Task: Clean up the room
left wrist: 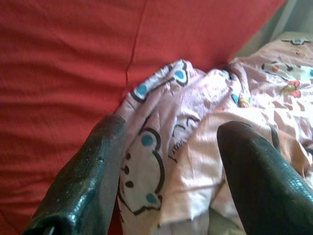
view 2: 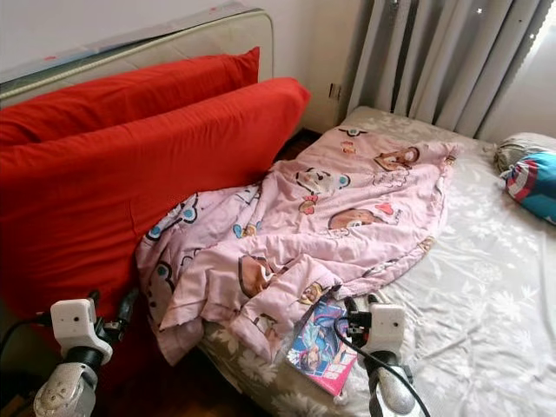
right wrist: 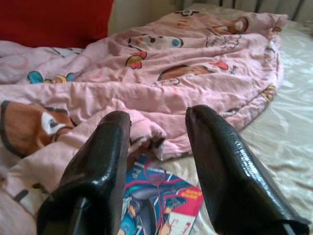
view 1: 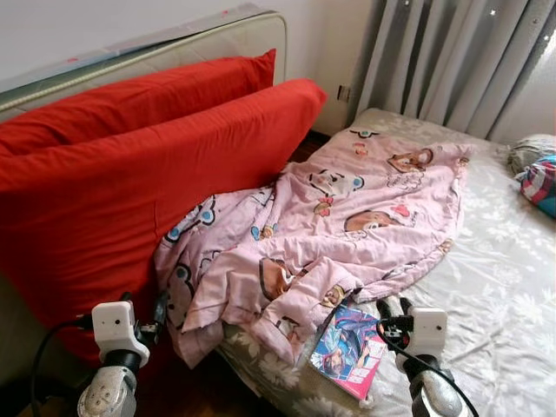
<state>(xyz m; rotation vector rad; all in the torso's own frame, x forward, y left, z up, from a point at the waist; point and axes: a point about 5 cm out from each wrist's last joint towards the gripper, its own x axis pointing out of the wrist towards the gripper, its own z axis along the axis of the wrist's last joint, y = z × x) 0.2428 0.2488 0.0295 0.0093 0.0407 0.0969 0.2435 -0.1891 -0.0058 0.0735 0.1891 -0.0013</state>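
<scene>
Left gripper is hovering at about 8 o'clock beside the red cushions, fingers spread wide and holding nothing, the pink blanket edge between them. Blanket's sprawling across the bed. Right gripper at 5 o'clock is gaping too, nothing held, over what's probably a comic book. I'd be going low and pinching the book's free edge, not the cloth.

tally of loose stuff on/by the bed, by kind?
Red cushions: 2
Pink cartoon blanket: 1
Comic book: 1
Bundle of cloth at the far bed edge: 1, contents unclear
Total: 5
</scene>
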